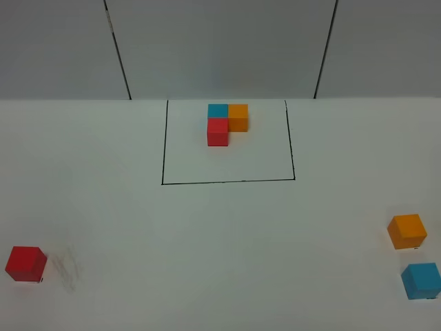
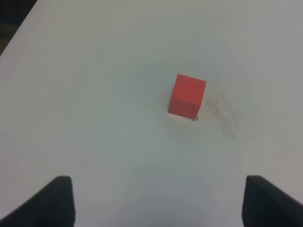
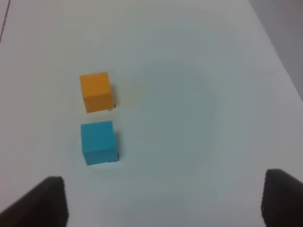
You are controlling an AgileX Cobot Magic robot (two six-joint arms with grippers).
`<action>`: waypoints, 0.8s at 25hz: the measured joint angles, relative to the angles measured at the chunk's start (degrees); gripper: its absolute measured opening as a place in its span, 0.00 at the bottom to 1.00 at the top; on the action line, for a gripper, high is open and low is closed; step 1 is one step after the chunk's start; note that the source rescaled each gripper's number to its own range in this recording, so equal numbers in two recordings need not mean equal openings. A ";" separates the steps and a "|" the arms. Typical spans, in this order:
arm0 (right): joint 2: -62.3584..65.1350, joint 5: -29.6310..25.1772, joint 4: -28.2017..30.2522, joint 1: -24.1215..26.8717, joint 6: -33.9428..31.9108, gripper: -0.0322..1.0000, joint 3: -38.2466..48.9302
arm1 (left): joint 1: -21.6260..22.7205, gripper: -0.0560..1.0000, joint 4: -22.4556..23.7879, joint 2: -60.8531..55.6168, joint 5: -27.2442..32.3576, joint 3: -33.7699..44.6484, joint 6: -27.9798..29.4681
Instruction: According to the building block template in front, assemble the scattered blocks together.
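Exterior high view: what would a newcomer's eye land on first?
The tight L of small matte blue, orange and red cubes stands far centre, inside a thin black-line rectangle. A loose matte red cube sits alone near left; a loose orange cube and a loose blue cube sit one behind the other, not touching, near right.
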State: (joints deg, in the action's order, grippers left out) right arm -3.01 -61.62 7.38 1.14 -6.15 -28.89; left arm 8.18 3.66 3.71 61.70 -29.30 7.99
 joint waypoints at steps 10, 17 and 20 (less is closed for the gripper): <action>0.00 0.00 0.00 0.00 0.00 0.70 0.00 | 0.00 0.62 0.00 0.00 0.00 0.00 0.00; 0.00 0.00 0.00 0.00 0.00 0.70 0.00 | 0.00 0.62 0.00 0.00 0.00 0.00 0.00; 0.00 0.00 0.00 0.00 0.00 0.70 0.00 | 0.00 0.62 0.00 0.00 0.00 0.00 0.00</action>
State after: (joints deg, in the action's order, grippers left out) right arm -3.01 -61.62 7.38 1.14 -6.15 -28.89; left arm 8.18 3.66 3.71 61.70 -29.30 7.99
